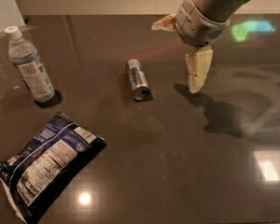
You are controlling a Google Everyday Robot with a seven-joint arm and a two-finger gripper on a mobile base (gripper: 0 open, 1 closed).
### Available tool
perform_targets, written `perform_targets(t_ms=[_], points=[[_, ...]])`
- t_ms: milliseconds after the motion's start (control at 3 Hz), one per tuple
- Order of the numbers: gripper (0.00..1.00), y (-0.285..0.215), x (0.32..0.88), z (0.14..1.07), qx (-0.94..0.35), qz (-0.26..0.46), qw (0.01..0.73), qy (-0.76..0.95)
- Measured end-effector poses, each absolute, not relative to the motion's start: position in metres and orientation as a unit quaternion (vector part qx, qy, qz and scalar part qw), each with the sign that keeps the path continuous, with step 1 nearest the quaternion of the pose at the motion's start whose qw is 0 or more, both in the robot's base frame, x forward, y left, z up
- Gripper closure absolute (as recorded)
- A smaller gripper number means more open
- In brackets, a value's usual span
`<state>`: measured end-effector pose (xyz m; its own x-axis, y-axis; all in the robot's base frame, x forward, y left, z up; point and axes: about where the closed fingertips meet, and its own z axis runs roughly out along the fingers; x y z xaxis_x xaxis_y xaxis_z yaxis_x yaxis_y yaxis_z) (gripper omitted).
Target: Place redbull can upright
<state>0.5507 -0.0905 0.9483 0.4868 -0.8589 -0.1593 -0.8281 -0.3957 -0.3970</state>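
Note:
The redbull can (137,79) lies on its side on the dark table (177,171), near the middle, with one silver end facing me. My gripper (175,58) hangs above the table just right of the can and apart from it. It is open wide and empty: one cream finger (197,70) points down, the other (164,24) sticks out to the left.
A clear water bottle with a white cap (30,71) stands upright at the left. A dark blue snack bag (42,167) lies flat at the front left. The arm's shadow falls on the table at the right.

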Motion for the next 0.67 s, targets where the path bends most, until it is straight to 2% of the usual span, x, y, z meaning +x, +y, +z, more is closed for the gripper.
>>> perform_targets(t_ms=[667], points=[[0.0,-0.052,0.592,0.922,-0.916,-0.069,0.17,0.356]])
